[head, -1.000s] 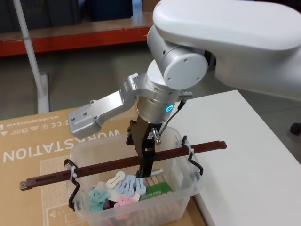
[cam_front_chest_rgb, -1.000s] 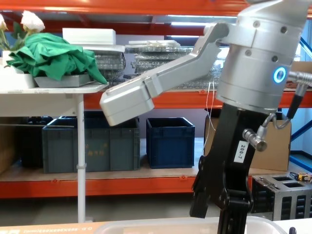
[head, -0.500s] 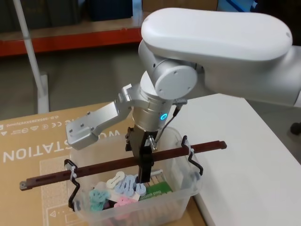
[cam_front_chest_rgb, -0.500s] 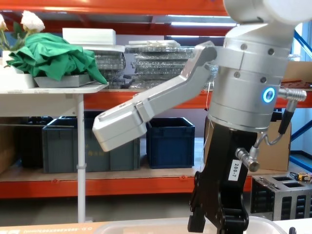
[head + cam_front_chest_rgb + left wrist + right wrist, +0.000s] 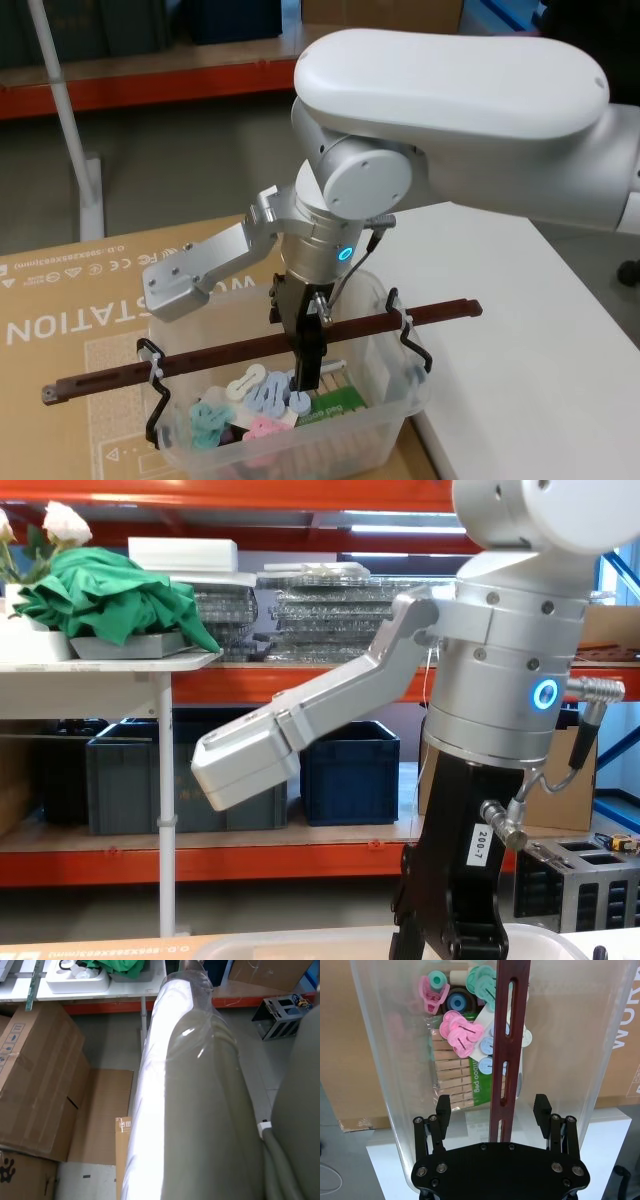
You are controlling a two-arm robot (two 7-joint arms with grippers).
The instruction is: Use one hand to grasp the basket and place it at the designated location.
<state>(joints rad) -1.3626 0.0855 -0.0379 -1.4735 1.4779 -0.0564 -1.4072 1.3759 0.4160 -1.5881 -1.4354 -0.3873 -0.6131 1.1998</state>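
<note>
Basket (image 5: 395, 395): seated on cardboard (image 5: 60, 290), just beside white counter (image 5: 520, 330). Right hand (image 5: 493, 1104) spread, straddling bar handle (image 5: 220, 353) mid-length, not touching it. Judged light, rigid, slick-walled, with loose pegs (image 5: 459, 1035) liable to shift. Best taken at handle centre, against tilt.

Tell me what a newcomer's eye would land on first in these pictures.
The big white right arm dominates the middle of the head view. Its right gripper points down with its fingers open on either side of the reddish-brown handle. Beneath it sits the clear basket with colourful pegs inside, resting on printed brown cardboard beside a white table.
</note>
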